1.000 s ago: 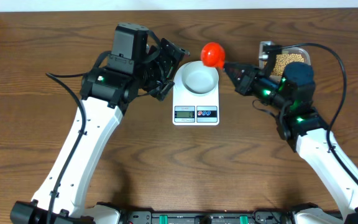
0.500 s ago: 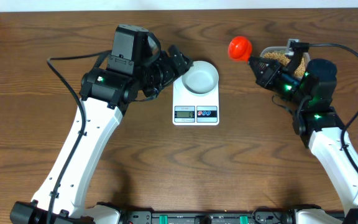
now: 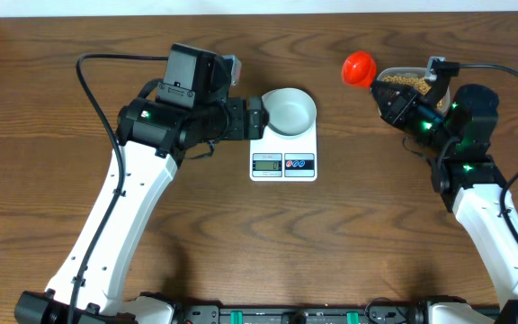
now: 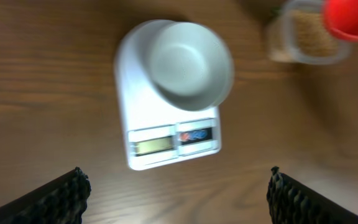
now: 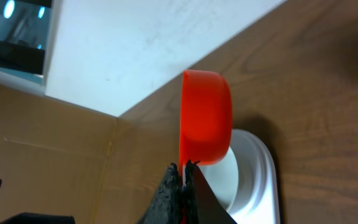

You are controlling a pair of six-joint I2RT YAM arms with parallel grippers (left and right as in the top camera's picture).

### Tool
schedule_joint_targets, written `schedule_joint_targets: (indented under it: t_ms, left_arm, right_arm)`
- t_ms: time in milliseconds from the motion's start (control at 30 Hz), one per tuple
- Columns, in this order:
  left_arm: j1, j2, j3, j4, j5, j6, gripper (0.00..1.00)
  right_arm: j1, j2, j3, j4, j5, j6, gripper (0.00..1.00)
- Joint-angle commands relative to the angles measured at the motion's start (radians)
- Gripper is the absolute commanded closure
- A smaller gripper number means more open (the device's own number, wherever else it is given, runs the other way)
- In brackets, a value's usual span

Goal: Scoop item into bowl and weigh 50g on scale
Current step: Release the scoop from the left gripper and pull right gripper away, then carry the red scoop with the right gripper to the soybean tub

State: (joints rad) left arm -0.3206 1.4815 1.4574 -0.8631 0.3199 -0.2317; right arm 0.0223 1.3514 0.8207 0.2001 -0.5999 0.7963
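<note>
The white bowl (image 3: 289, 112) sits on the white scale (image 3: 283, 144) at the table's middle; no beans show inside it. Both also show in the left wrist view, bowl (image 4: 190, 65) on scale (image 4: 160, 134). My left gripper (image 3: 257, 118) is open and empty just left of the bowl, its fingers wide apart (image 4: 178, 196). My right gripper (image 3: 383, 93) is shut on the handle of a red scoop (image 3: 360, 68), held in the air beside a clear tub of tan beans (image 3: 411, 83). The scoop (image 5: 206, 117) shows edge-on in the right wrist view, fingers (image 5: 183, 169) pinched on its handle.
The clear bean tub (image 4: 309, 34) stands at the back right of the table, right of the scale. A cardboard wall (image 5: 48, 174) runs along the table's left side and a white wall behind the table. Bare wood table (image 3: 331, 243) lies in front of the scale.
My right gripper has carried the red scoop from over the bowl rightward to beside the bean tub. My left gripper has turned and now points at the bowl's left side.
</note>
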Motion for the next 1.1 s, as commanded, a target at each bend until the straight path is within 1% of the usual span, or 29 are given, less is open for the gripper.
schedule_joint_targets:
  t_ms: [0,167,267,333,400,467,567,633,700,767,867,1067]
  left_arm:
    - [0.003,-0.004,0.013,-0.016,-0.163,0.071,0.07]
    - [0.003,-0.004,0.013,-0.02,-0.16,0.071,0.07]
    - [0.003,-0.004,0.013,-0.02,-0.16,0.077,0.07]
    - [0.003,-0.004,0.013,-0.023,-0.152,0.136,0.07]
    - [0.003,-0.004,0.013,-0.035,-0.13,0.233,0.07]
    - [0.003,-0.004,0.013,-0.05,-0.12,0.298,0.07]
    - [0.001,-0.003,0.012,-0.084,-0.114,0.413,0.07]
    - [0.001,-0.001,0.006,-0.103,-0.08,0.5,0.07]
    - [0.001,0.002,-0.008,-0.109,-0.039,0.552,0.07]
    - [0.001,0.003,-0.027,-0.11,-0.018,0.579,0.07]
    - [0.001,0.004,-0.053,-0.127,0.018,0.666,0.07]
    - [0.001,0.004,-0.084,-0.127,0.039,0.813,0.07]
  right_arm:
    - [-0.005,0.005,0.063,-0.053,-0.008,-0.022,0.99]
    - [-0.005,0.005,0.13,-0.152,-0.007,-0.067,0.99]
    - [-0.005,0.005,0.183,-0.241,-0.005,-0.11,0.99]
    - [-0.005,0.005,0.218,-0.309,0.008,-0.14,0.99]
    - [-0.005,0.005,0.253,-0.385,0.032,-0.171,0.99]
    - [-0.005,0.005,0.282,-0.451,0.053,-0.196,0.99]
    - [-0.005,0.005,0.319,-0.523,0.06,-0.224,0.99]
    - [-0.005,0.005,0.34,-0.558,0.06,-0.238,0.99]
    - [-0.005,0.005,0.357,-0.588,0.06,-0.254,0.99]
    - [-0.005,0.005,0.372,-0.618,0.06,-0.273,0.99]
    - [-0.005,0.005,0.397,-0.674,0.06,-0.296,0.99]
    - [-0.004,0.005,0.439,-0.769,0.06,-0.342,0.99]
